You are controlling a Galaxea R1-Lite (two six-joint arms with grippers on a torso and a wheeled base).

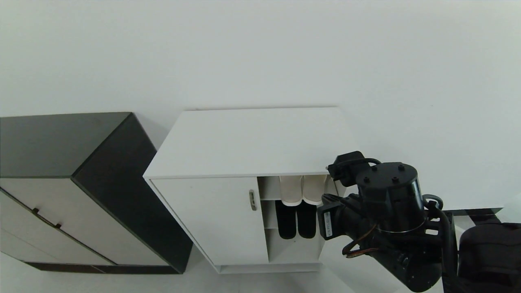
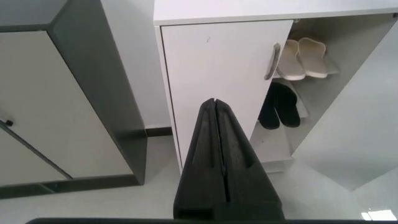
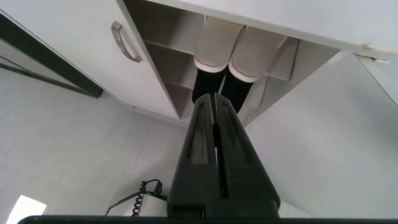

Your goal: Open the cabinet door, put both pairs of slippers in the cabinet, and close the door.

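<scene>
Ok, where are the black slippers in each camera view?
Head view: black slippers in the open side of the cabinet, under the white slippers.
Left wrist view: under the white slippers, just past the door handle.
Right wrist view: directly under the white slippers.
Shared landmark: the door handle.

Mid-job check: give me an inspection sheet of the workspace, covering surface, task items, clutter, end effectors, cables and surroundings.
Surface: pale floor; the white cabinet stands on it.
Job's things: white slippers on the upper shelf, black slippers on the shelf below; right door open, left door shut.
Clutter: nothing seen.
Grippers: left end effector shut, empty, facing the left door; right end effector shut, empty, before the open compartment.
Cables: coiled black cable near the right wrist.
Surroundings: dark cabinet left of the white cabinet; white wall behind.
</scene>
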